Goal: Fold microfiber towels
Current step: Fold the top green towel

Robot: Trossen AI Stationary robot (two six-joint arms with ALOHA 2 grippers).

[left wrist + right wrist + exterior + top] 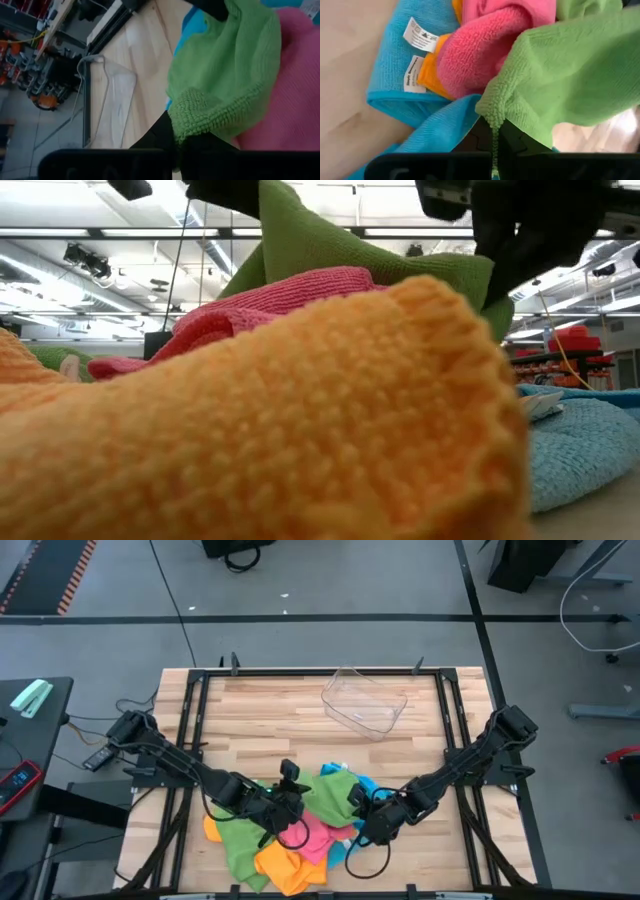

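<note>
The green towel sits atop the pile of towels at the counter's near edge, stretched between us. Our left end effector pinches its left edge and our right end effector its right, so its long axis runs across, arm to arm.

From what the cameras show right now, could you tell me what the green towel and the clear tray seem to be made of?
Green towel: soft looped microfibre-like cloth, matte; fuzzy nap and stitched edge show.
Clear tray: probably thin rigid plastic, glossy; the wooden tabletop shows through it.
</note>
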